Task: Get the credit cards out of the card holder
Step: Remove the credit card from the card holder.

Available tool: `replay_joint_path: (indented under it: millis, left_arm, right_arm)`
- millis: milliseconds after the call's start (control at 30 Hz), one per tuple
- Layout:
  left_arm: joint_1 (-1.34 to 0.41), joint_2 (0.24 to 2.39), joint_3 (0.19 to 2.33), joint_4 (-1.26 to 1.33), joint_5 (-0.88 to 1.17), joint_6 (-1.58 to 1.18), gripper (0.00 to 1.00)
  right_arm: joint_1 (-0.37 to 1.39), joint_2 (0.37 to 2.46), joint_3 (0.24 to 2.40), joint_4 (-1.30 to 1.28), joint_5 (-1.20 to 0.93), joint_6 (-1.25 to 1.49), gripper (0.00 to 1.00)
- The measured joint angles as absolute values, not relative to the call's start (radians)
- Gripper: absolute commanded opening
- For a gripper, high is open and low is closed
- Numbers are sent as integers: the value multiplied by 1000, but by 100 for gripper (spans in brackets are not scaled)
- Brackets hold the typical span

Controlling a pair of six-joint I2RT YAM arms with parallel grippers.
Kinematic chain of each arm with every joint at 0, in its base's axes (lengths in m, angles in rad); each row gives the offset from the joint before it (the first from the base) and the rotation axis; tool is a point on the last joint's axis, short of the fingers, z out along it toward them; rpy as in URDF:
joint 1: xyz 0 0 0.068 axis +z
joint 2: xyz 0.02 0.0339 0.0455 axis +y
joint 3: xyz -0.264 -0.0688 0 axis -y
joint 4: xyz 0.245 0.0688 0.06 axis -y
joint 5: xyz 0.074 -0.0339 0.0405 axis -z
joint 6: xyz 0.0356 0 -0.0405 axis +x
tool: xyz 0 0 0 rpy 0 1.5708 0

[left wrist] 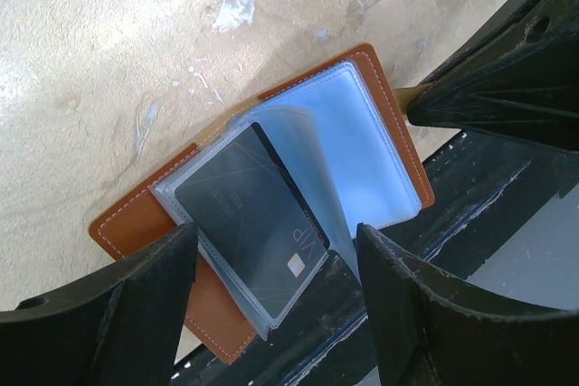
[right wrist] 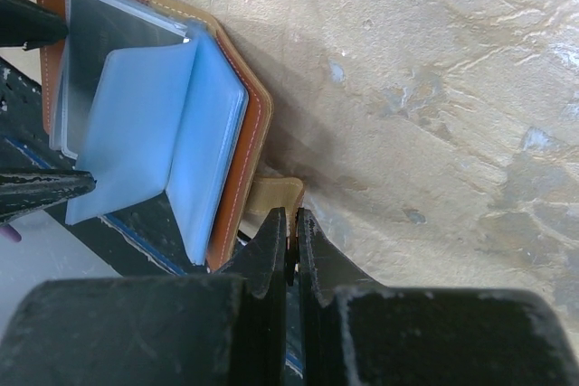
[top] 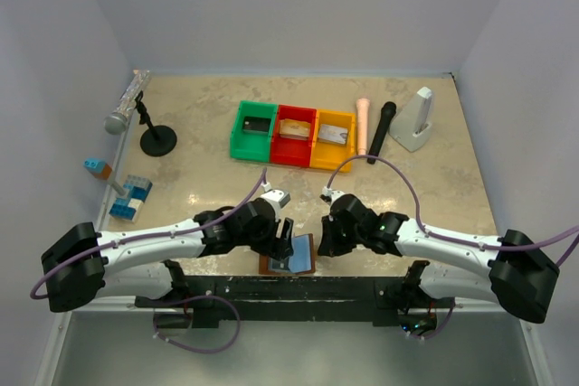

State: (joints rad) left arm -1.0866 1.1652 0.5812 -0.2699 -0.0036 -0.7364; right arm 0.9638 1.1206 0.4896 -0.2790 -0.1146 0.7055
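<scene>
The mottled beige, stone-look surface (top: 208, 196) carried the card holder (left wrist: 127, 223) at its near edge, between the arms. It lay open, with a stitched brown leather-like cover and limp, blue-tinted clear sleeves. The left tool (left wrist: 271, 250) hung over it, fingers apart, straddling one sleeve. The right tool (right wrist: 291, 223), fingers together, sat at the holder's edge by a tan tab, seemingly pinning it. One dark, glossy credit card (left wrist: 249, 214) sat sleeved. I judged extraction in hand: next, a pinch on the card's thin edge, then a flat slide out
</scene>
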Motion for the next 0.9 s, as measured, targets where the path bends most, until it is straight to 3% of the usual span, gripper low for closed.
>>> replay_joint_path:
  millis: [200, 633, 900]
  left_arm:
    - [-1087, 1165, 582, -271, -13, -736, 75]
    - [-1088, 1213, 645, -280, -13, -711, 75]
    - [-1088, 1227, 653, -287, -15, -710, 75]
  right_arm:
    - [964, 1119, 490, -286, -112, 706, 0]
    - [964, 1119, 490, -292, -96, 719, 37]
    - [964, 1063, 493, -345, -58, 722, 38]
